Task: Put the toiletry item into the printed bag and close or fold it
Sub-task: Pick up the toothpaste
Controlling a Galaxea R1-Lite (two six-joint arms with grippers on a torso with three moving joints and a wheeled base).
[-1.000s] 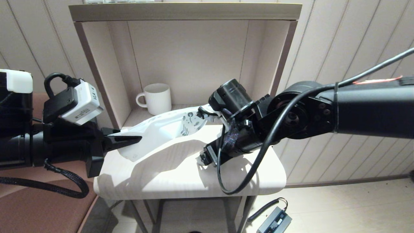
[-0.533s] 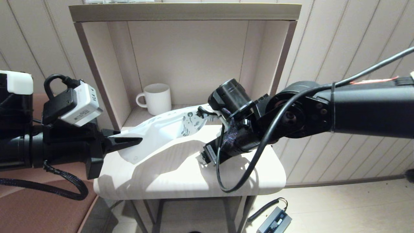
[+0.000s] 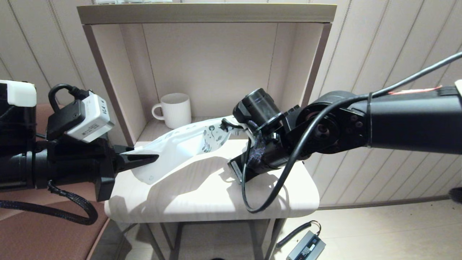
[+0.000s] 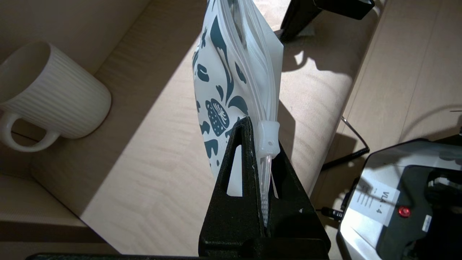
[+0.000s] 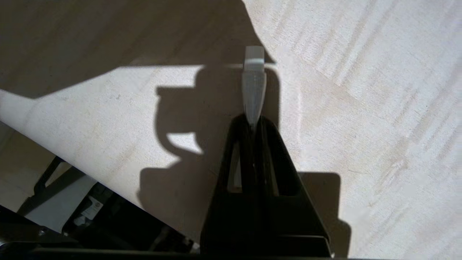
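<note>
The printed bag (image 3: 180, 144) hangs above the small table, white with dark blue leaves and flowers at its far end (image 4: 216, 79). My left gripper (image 3: 153, 156) is shut on its zip edge, and the clear slider (image 4: 269, 139) sits right at the fingertips. My right gripper (image 3: 223, 125) is closing on the toiletry item. In the right wrist view the small pale toiletry item sticks out beyond the closing gripper (image 5: 253, 119). The toiletry item shows between the fingertips.
A white ribbed mug (image 3: 175, 109) stands inside the open shelf box (image 3: 205, 14) at the back left, just behind the bag. The pale wooden table (image 3: 202, 195) lies beneath. A power brick with its cable (image 3: 306, 247) lies on the floor to the right.
Both arms have shifted only slightly. The bag stays in my left gripper and my right gripper is now closing on the toiletry item.
</note>
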